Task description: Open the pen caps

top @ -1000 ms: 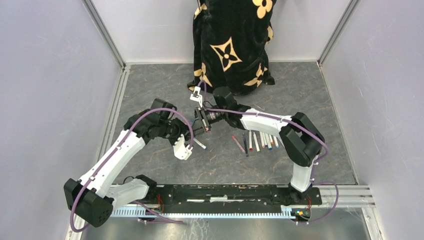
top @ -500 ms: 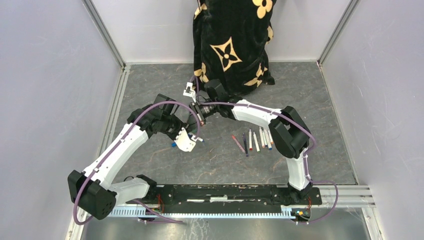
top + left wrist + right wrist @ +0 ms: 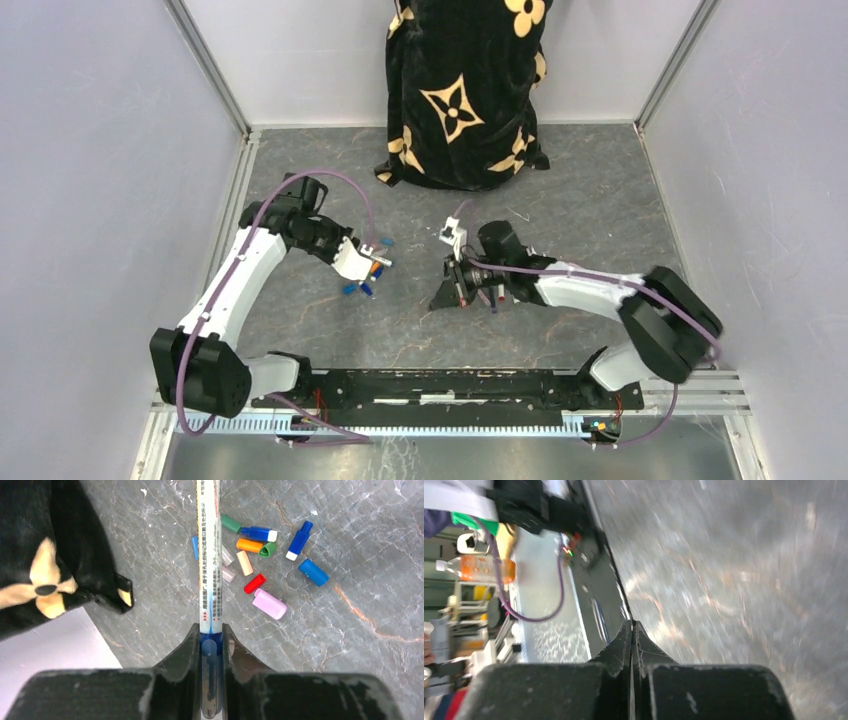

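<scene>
My left gripper (image 3: 210,628) is shut on the blue end of a white-barrelled pen (image 3: 209,555) that points away from the wrist. It hangs above several loose pen caps (image 3: 269,604) in pink, red, orange, green, blue and grey. In the top view the left gripper (image 3: 370,264) is left of centre, with blue caps (image 3: 350,289) beside it. My right gripper (image 3: 446,292) is low over the table beside the pens (image 3: 494,303), which its wrist partly hides. In the blurred right wrist view its jaws (image 3: 631,626) are pressed together with nothing showing between them.
A black cloth with gold flowers (image 3: 465,90) stands at the back wall; its hem shows in the left wrist view (image 3: 40,555). Grey walls close in both sides. The black base rail (image 3: 450,385) runs along the near edge.
The two grippers, together at the table's middle, have parted. The left one moved left with the pen over the caps. The right one swung back and down to the pens.
</scene>
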Available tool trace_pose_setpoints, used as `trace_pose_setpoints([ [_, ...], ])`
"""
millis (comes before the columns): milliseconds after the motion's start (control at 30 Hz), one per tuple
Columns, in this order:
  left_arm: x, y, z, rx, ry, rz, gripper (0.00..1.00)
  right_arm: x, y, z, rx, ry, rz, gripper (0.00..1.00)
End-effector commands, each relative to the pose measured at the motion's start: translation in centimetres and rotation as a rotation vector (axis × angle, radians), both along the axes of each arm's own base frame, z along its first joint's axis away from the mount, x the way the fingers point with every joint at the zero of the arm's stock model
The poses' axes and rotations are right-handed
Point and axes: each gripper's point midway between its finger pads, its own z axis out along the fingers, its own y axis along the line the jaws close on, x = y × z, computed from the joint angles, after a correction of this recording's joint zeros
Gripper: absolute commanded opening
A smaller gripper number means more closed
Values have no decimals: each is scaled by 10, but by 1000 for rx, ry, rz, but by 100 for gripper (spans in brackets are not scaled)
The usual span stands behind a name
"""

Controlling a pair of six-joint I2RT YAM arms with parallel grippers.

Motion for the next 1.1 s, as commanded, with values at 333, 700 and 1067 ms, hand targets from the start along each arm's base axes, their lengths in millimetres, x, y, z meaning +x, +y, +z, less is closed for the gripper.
trace_pose_setpoints([
  [333,-49,-40,23,7,105,-57,2,45,14,37,-55,22,20,67],
  [700,-69,-76,33,-35,157,-109,2,39,59,68,92,72,171,76],
  [1067,-65,-78,28,-4,139,-126,2,16,82,65,148,151,267,68],
])
